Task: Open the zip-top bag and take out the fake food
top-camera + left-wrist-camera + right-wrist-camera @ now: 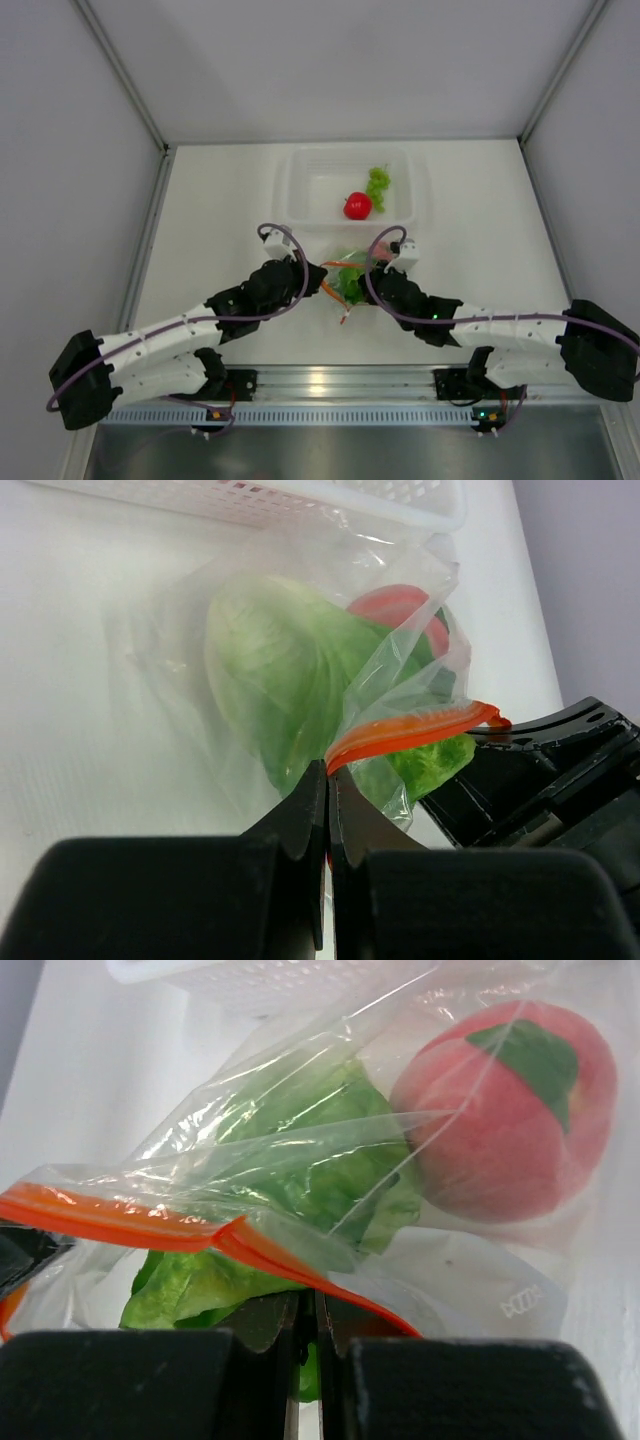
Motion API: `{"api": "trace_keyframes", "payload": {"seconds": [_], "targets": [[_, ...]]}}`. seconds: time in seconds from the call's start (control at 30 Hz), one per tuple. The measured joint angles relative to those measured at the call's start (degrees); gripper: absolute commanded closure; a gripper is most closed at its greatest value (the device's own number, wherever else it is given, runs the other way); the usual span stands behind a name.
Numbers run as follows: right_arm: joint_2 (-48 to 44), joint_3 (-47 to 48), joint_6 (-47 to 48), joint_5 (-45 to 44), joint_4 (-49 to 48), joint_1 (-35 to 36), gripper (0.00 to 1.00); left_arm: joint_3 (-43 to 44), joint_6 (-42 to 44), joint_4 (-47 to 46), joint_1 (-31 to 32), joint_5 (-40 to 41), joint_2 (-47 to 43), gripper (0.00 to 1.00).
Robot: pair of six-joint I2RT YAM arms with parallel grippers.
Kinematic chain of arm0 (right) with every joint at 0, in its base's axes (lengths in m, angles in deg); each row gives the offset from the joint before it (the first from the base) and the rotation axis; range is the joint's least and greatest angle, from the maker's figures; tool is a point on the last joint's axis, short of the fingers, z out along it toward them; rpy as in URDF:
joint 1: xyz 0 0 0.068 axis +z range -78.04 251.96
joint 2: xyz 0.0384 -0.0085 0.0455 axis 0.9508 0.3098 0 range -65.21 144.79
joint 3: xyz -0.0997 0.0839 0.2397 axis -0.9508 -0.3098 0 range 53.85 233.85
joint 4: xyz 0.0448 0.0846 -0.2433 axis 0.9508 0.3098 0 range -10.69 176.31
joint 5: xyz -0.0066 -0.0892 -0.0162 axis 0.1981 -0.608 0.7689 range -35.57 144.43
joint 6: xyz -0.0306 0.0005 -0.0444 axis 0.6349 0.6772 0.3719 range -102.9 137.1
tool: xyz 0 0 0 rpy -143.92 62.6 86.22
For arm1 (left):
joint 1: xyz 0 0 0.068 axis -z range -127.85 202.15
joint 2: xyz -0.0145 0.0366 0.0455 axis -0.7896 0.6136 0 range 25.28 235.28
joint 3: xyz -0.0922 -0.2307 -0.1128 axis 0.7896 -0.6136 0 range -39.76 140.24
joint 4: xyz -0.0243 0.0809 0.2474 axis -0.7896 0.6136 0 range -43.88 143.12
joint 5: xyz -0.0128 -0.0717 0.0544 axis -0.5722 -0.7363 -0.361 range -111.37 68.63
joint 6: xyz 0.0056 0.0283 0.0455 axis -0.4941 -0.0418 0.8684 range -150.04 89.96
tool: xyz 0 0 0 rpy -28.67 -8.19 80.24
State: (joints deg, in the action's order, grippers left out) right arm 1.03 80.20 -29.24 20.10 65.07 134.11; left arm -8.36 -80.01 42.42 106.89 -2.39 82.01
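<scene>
The zip-top bag lies on the table between both grippers, just in front of the tray. My left gripper is shut on its orange-red zip strip. My right gripper is shut on the strip from the other side. Inside the bag sit a green lettuce and a pinkish-red round fruit. From above, the left gripper and right gripper face each other across the bag. A red tomato and a green grape bunch lie in the tray.
The white rectangular tray stands right behind the bag at the table's middle back. Its latticed rim shows at the top of the left wrist view. Grey walls close in the table on the left, right and back.
</scene>
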Motion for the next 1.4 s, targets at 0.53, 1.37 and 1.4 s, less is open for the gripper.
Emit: {"api": "trace_keyframes", "payload": {"seconds": [0.53,1.37,1.4], "targets": [[-5.7,-3.3,4.6,-0.3,-0.6,3.2,1.0,0.3,2.2,6.3,2.3,9.7,-0.2,1.0],[0.7,10.1,15.2,-2.0,7.6,8.7,1.0,0.4,17.2,-5.7,14.4,8.6,2.0,1.0],[0.6,10.9,15.2,-2.3,9.8,8.7,1.0,0.4,18.1,-6.1,14.8,9.0,2.6,1.0]]}}
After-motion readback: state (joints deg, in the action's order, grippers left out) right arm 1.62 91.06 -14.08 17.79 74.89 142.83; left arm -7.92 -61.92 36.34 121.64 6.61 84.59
